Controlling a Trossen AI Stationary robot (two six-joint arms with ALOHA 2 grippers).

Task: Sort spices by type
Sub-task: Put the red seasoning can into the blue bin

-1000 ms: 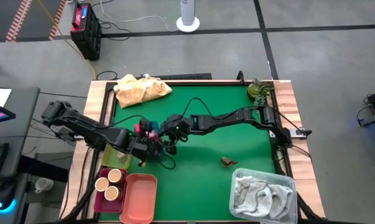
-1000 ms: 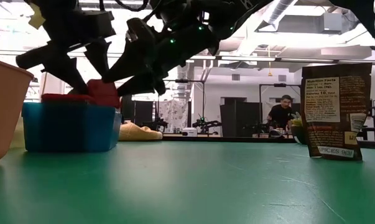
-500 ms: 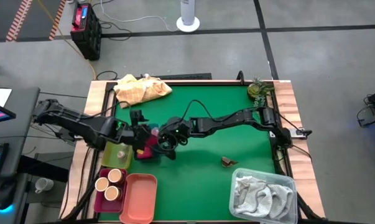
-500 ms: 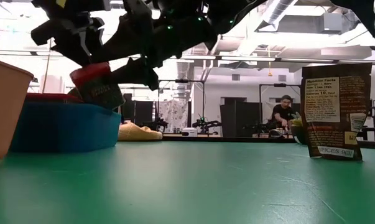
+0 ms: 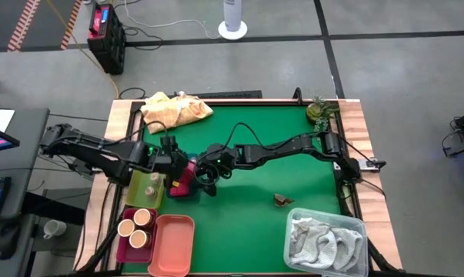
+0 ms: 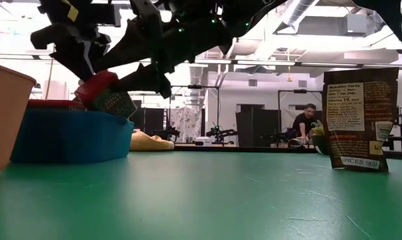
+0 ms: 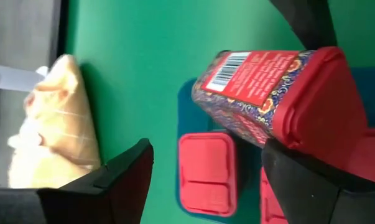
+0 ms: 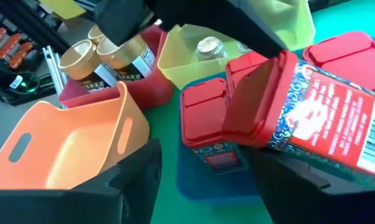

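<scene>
The left gripper (image 5: 173, 164) holds a red spice box (image 7: 280, 93) by its lid end, tilted over the blue tray (image 6: 67, 137) near the worktop's left edge. The right gripper (image 5: 205, 175) also holds it, near the same end. The box looks stiff, light and glossy, so the flat sides are probably the safest hold.

Robotics lab or workshop. Evidence: green-topped work table (image 5: 247, 138) with wooden rim on grey concrete floor (image 5: 393, 69); hazard-striped floor tape (image 5: 24, 23); black equipment case (image 5: 106, 35) with trailing cables; open hall with exposed ceiling ducting (image 6: 301, 10); seated person (image 6: 306, 123) at a distant bench.
</scene>
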